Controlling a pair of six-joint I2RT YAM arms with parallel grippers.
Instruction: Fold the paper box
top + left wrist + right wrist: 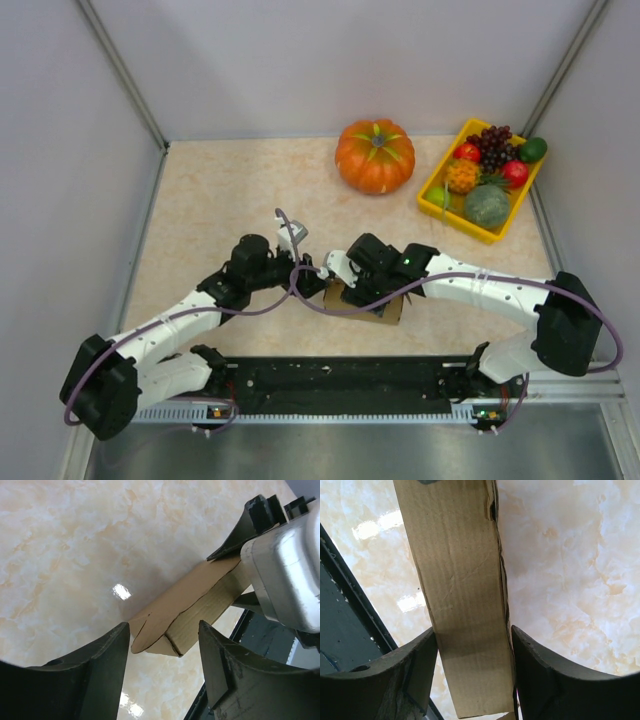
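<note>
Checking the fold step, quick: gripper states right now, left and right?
Left gripper: open, fingers either side of one end of the plain brown cardboard box, not clamping.
Right gripper: closed on the plain brown cardboard box.

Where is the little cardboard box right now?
In the top view the paper box is held up above the centre-front of the table, between the right fingers, nearer than the pumpkin.

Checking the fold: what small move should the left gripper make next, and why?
Probably ease the left gripper forward around the paper box: its jaws stand open at the flap end, while the right gripper holds the other end.
</note>
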